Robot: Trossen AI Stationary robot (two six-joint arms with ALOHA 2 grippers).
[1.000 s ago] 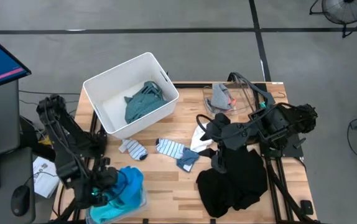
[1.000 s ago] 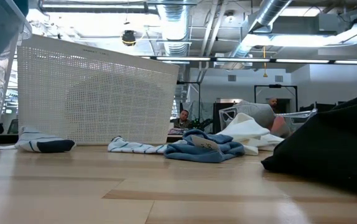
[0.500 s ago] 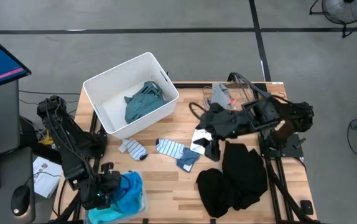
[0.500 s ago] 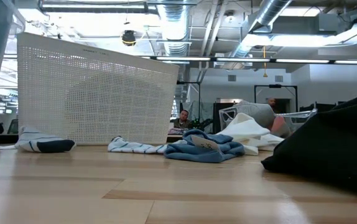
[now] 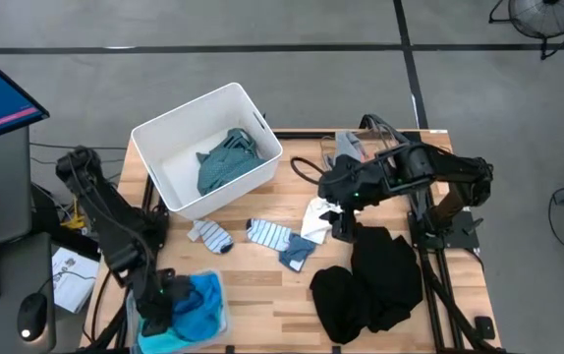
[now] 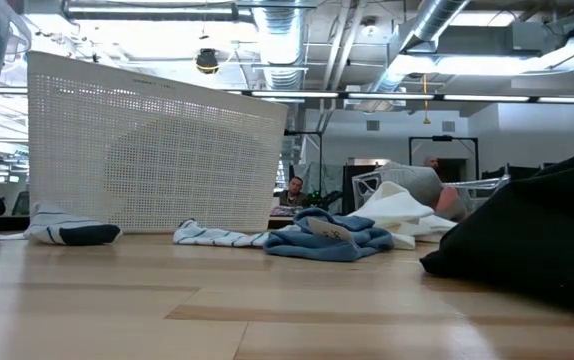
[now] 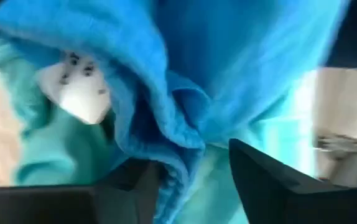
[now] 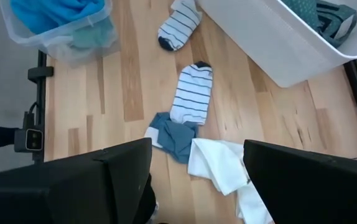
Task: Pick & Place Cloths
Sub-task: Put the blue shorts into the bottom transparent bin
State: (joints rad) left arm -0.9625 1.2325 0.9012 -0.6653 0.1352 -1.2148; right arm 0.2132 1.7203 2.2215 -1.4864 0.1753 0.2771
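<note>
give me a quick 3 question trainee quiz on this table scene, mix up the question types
1. True or false: the white bin holds a teal-grey shirt.
2. What lies directly under the right claw? A) white cloth B) striped sock C) black clothes
3. Fill in: the left claw is at a clear tub of ____ cloth.

Key: 1 true; 2 A; 3 blue.

My tabletop (image 5: 262, 285) carries: white bin (image 5: 179, 133), two striped socks (image 5: 267, 234), blue cloth (image 5: 297, 252), white shirt (image 5: 316, 218), black clothes (image 5: 370, 285), clear tubs (image 5: 218, 317).
</note>
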